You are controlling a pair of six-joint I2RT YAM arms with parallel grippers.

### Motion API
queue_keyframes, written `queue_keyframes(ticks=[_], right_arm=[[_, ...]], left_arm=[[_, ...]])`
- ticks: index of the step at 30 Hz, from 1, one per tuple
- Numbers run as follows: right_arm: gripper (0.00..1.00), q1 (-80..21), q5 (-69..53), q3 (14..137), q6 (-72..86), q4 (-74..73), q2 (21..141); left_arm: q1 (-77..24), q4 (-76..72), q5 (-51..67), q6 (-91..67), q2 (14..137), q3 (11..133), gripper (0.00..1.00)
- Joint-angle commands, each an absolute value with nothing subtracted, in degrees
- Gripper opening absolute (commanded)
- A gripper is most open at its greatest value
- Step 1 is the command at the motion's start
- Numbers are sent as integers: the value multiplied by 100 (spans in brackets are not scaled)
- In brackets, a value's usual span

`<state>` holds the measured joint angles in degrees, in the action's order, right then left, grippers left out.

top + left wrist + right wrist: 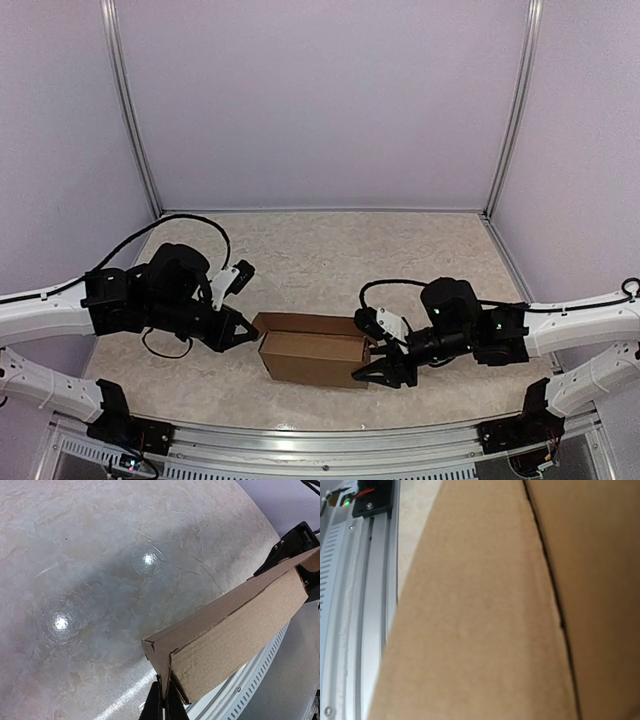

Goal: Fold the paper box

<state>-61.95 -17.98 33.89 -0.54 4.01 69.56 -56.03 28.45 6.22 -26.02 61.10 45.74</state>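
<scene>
Beige table (400,250), oblong brown paper box (312,356), right hand (368,352) pinching its end, left hand (246,332) pressed together.

Two arms: long white tube links (45,318), bulky black joint housings (165,285). Black two-finger left gripper (247,330); right gripper (363,352) same build. Small white camera blocks (232,278) at wrists. Thin black cables (195,222) loop off each arm (left loop bigger). Black base brackets (120,420) at arm roots. Black electronics block (372,507): green light, red wire, silver screw.

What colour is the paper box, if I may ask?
Plain brown paper box, clearest in left wrist view.
</scene>
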Motion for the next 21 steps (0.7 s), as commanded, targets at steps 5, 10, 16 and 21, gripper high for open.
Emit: queue_keyframes(ticks=[5, 10, 16, 21], right_arm=[[26, -6144, -1612, 3286, -14, 572, 7017], [25, -6168, -1327, 3270, 133, 679, 7125], [25, -6199, -1033, 3244, 171, 928, 7254], [25, -6212, -882, 3170, 241, 1200, 7359]], left_arm=[[-5691, 2747, 791, -2522, 6287, 4974, 0], [-5752, 2747, 755, -2572, 6417, 5049, 0], [-5823, 2631, 692, -2654, 6602, 5058, 0], [-5885, 2648, 479, -2751, 6763, 5063, 0]])
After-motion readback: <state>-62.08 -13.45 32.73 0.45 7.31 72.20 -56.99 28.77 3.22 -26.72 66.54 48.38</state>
